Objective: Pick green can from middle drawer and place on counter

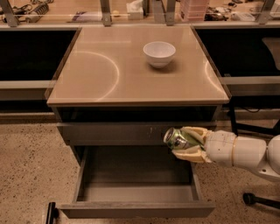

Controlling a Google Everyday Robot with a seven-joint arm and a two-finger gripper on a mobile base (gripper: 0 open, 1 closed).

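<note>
Cream-coloured plastic gripper [180, 141] is clamped on the green can [176, 138], one finger [195, 131] over the top and the other underneath. The can is lying sideways in the grip, shiny silver end pointing to 9 o'clock, and it's a bit dented. The white arm [238, 151] runs off from it toward 3 o'clock, out the right edge.

The can isn't resting on anything. It's up in the air, level with the closed drawer front [109, 131] that has the pale scratches, and roughly over the back right corner of the middle drawer [131, 170]. That drawer is pulled wide open at about 7 o'clock from the gripper, just bare grey floor inside.

Up at 12 o'clock is the counter [109, 70], glossy tan with curved glare marks, and a white bowl [159, 53] sits on it toward the back. Past that, a cluttered bench [87, 11] with metal posts. Speckled floor [26, 166] off at 9 o'clock.
</note>
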